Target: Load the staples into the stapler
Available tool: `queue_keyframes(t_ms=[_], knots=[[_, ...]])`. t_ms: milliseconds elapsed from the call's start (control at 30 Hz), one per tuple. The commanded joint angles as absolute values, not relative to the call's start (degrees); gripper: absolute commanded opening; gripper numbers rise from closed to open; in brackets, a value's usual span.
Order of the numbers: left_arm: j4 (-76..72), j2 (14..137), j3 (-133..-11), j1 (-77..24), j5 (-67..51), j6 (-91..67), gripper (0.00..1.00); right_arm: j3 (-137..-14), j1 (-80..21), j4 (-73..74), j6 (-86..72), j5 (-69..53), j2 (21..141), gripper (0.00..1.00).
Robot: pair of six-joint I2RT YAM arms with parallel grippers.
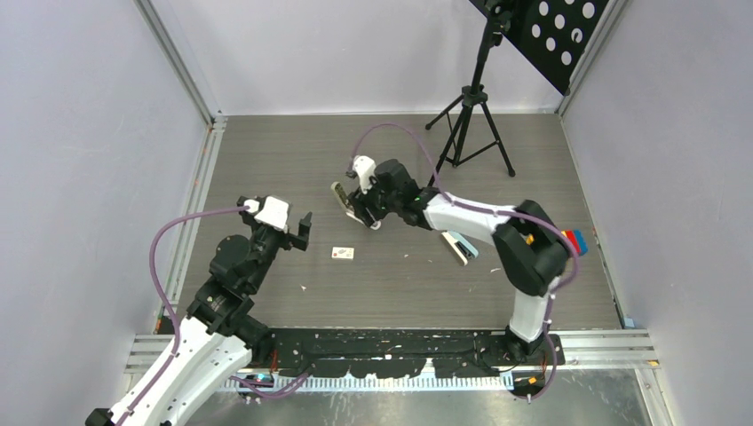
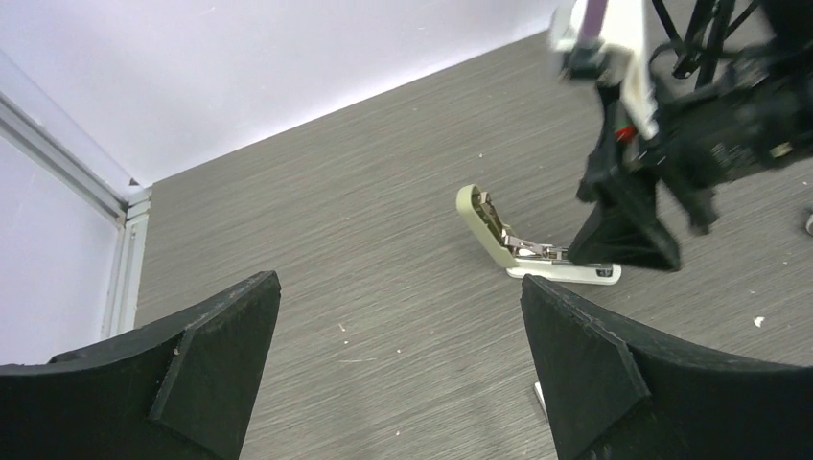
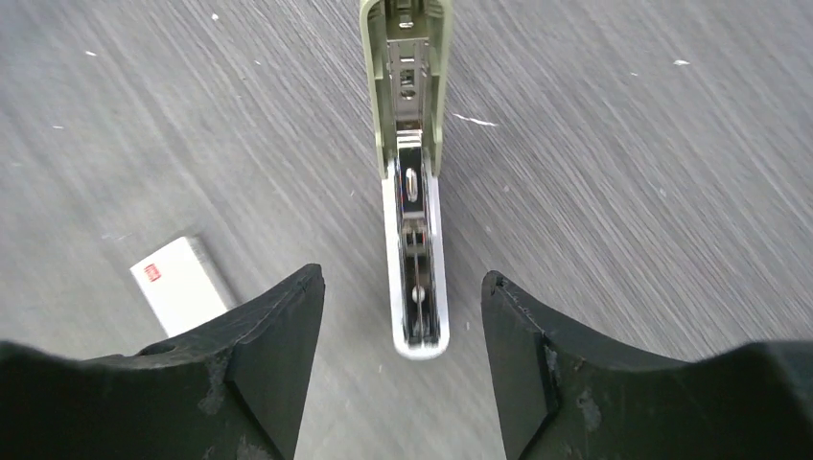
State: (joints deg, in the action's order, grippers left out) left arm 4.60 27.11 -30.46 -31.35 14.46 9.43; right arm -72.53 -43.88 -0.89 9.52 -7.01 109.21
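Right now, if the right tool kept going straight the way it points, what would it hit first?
Most likely the open stapler: it lies right between the right tool's spread fingers, white base nearest. Depth is unclear, but nothing else shows in between.

I'm looking at a grey wood-grain tabletop (image 1: 266,160) scattered with small white flecks. The stapler (image 3: 412,182) lies near the middle, hinged open with its magazine bared. The staples (image 1: 343,253) box lies flat just beside it, toward the near edge. A second stapler (image 1: 463,248) lies off to the right, and a tripod (image 1: 472,96) stands at the back.
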Motion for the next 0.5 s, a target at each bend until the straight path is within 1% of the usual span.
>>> queue_keyframes(t_ms=[0,67,200,333,467], knots=[[3.6,28.3,-31.6,-31.0,11.5,8.4,1.00,-67.9,-41.6,3.3,1.3,-2.9,96.6,0.68],[5.0,29.6,-32.6,-31.0,10.8,7.5,1.00,-66.1,-40.2,6.9,-3.8,-0.4,91.9,0.70],[6.0,31.3,-33.6,-30.9,10.4,6.3,1.00,-62.5,-37.1,14.5,-9.9,3.5,84.5,0.71],[5.9,31.9,-33.3,-30.9,8.7,6.1,1.00,-58.1,-32.4,19.8,-13.5,1.9,78.2,0.71],[6.8,33.3,-34.0,-30.9,7.8,5.9,1.00,-56.8,-25.6,27.5,-17.1,0.7,74.8,0.71]])
